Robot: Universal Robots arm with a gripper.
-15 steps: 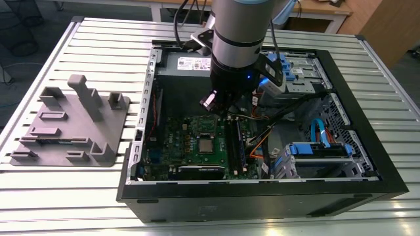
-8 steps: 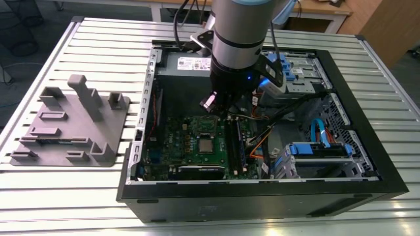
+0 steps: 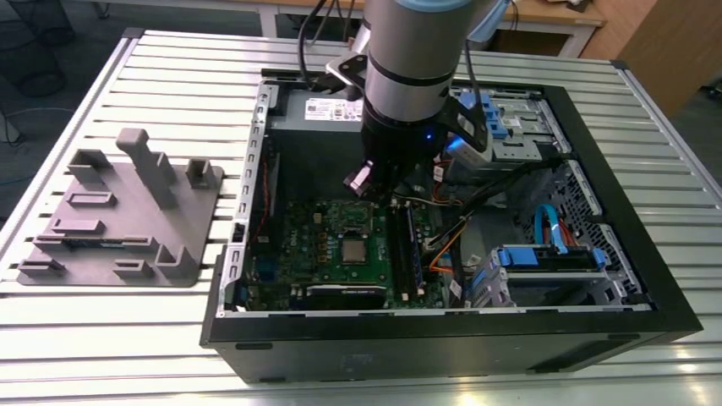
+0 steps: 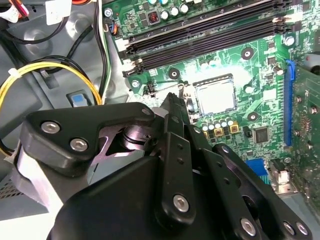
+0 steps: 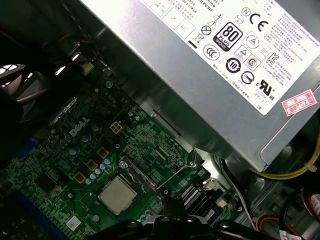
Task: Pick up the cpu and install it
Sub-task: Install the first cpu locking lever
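Note:
The cpu (image 3: 353, 250) is a small silver square lying flat in its socket on the green motherboard (image 3: 304, 254) inside the open computer case. It shows in both wrist views (image 4: 216, 96) (image 5: 117, 194). The socket's metal frame (image 5: 136, 172) stands flipped up beside the chip, and a thin wire lever (image 5: 180, 172) is raised. My gripper (image 3: 378, 190) hangs just above the board, a little behind the socket. Its black fingers meet at a narrow tip (image 4: 173, 97) (image 5: 168, 204) beside the socket's edge. It is shut with nothing in it.
A grey power supply (image 5: 225, 60) with a white label sits along the case's back wall. Black memory slots (image 4: 210, 35) run beside the socket. Yellow and black cables (image 4: 50, 70) and blue drive bays (image 3: 542, 258) crowd the exterior view's right. A grey fixture (image 3: 124, 211) stands outside the case.

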